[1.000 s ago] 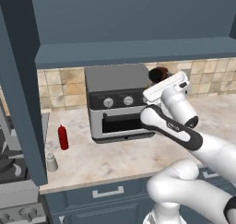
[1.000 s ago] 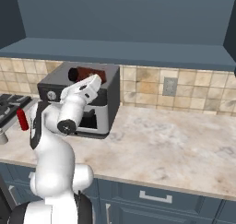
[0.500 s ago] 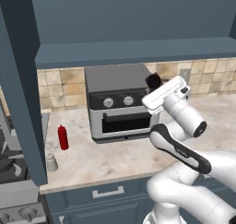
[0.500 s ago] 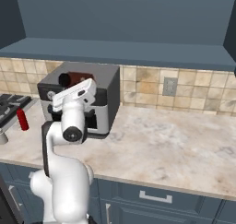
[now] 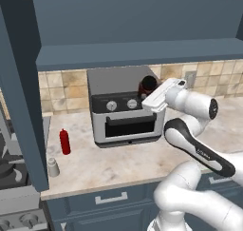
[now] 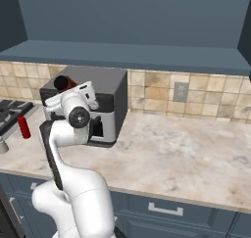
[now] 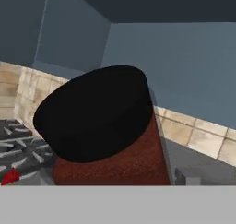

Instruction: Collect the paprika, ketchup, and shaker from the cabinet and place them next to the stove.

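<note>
The paprika (image 5: 148,84) is a dark red-brown jar with a black cap, held in the air above the right end of the toaster oven. My gripper (image 5: 151,90) is shut on it; its cap and body (image 7: 99,114) loom close in the hand view. From the right base the jar (image 6: 62,83) shows at the hand's left. The ketchup (image 5: 65,141) and the pale shaker (image 5: 53,167) stand on the counter beside the stove (image 5: 13,178). The cabinet (image 5: 137,54) hangs overhead with its shelf bare.
A silver toaster oven (image 5: 124,117) sits on the counter against the tiled wall, right under the held jar. An open cabinet door (image 5: 23,106) hangs down at the left, in front of the stove. Marble counter (image 6: 186,154) stretches to the right.
The hand has carried the paprika a little leftward and lower over the toaster oven, and the forearm has swung to the right. Ketchup and shaker have not moved.
</note>
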You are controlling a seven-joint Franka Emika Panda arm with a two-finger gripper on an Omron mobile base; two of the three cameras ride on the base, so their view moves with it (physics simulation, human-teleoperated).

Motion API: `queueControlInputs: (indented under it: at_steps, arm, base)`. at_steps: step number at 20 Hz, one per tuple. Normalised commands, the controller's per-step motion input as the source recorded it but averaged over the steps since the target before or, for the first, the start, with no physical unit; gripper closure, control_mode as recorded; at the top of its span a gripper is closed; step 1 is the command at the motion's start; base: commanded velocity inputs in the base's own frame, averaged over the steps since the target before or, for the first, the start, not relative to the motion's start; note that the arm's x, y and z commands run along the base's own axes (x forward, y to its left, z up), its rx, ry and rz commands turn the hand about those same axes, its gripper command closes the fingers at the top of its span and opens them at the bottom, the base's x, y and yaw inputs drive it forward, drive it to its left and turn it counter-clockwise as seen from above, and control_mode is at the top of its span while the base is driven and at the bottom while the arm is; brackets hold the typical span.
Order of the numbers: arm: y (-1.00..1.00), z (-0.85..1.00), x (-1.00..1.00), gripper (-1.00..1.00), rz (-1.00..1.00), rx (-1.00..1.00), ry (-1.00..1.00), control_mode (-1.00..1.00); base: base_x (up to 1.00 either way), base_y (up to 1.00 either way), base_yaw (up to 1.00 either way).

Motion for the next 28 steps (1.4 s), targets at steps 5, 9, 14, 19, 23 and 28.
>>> queueControlInputs:
  at_steps: [5, 9, 14, 19, 23, 28]
  arm:
    - [0.35, -0.14, 0.00, 1.00, 0.23, 0.00, 0.39, -1.00]
    - [0.34, -0.44, 0.00, 1.00, 0.29, 0.05, 0.25, -1.00]
    - [0.43, -0.58, -0.02, 1.00, 0.29, 0.07, 0.16, -1.00]
    - [0.53, -0.60, -0.08, 1.00, 0.25, 0.05, 0.13, -1.00]
    - [0.64, -0.46, -0.13, 1.00, 0.18, 0.00, 0.16, -1.00]
    - [0.63, -0.35, -0.21, 1.00, 0.13, 0.00, 0.14, -1.00]
  base:
    - [0.00, 0.00, 0.00]
    - [0.00, 0.00, 0.00]
    - [0.00, 0.00, 0.00]
    - [0.00, 0.00, 0.00]
    - [0.00, 0.00, 0.00]
    - [0.00, 0.00, 0.00]
